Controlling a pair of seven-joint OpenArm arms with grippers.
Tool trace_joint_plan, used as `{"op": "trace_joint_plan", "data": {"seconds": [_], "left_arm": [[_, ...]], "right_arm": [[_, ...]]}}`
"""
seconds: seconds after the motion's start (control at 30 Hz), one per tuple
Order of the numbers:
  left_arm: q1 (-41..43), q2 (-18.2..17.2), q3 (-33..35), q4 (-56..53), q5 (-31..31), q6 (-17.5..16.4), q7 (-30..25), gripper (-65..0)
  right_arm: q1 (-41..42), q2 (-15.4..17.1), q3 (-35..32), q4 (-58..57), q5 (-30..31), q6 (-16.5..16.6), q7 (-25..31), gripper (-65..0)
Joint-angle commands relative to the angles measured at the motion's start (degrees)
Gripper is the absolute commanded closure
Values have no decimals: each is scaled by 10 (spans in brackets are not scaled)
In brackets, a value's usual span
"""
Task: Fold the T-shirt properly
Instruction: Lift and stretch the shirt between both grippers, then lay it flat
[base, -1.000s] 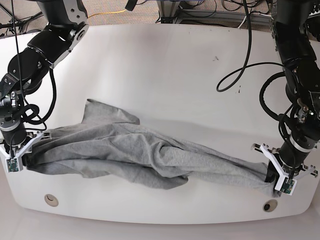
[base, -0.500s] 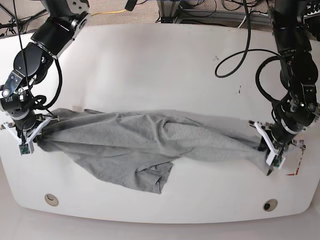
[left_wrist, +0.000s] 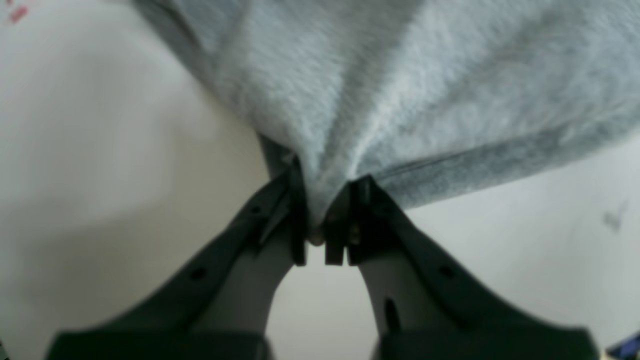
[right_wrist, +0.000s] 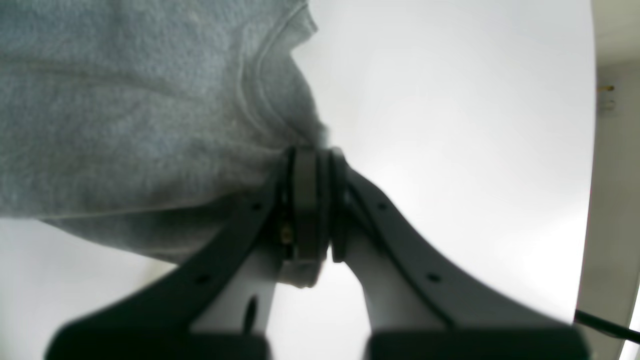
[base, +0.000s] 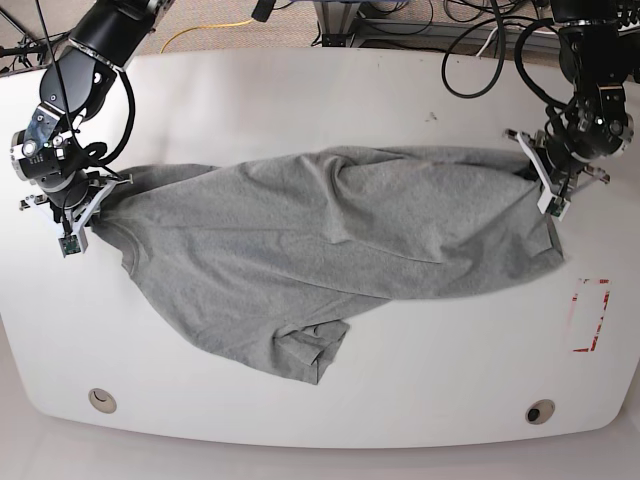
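My left gripper (left_wrist: 315, 235) is clamped on a bunched edge of the T-shirt (base: 320, 240), and my right gripper (right_wrist: 312, 210) pinches another gathered edge of it. The grey shirt hangs stretched between my two arms, across the middle of the white table (base: 320, 90), with a rumpled sleeve sagging toward the near edge.

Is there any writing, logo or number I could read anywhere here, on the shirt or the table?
None can be read.
T-shirt: plain grey on every side that shows; no lettering visible.
Table: a red outlined mark near its edge, a shape and not text.
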Motion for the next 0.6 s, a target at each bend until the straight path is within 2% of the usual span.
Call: {"op": "trace_joint_plan", "data": {"seconds": [0.0,0.17,0.33,0.57], "left_arm": [[18,-8,-18,8,-3,-13,-10,0],[51,-8,-50,7,-3,-27,-12,0],[76,-9,-86,7,-2,-49,-10,0],[121,-11,-87,7,-2,-59,-10,0]], "right_arm": [[-3,11,10,10,2,-1,9,0],[-8,-12,44,-9,2,-1,10,0],[-17,-14,74,-38,2,-1,10,0],[-37,-18,83,-58,6,-1,10,0]]}}
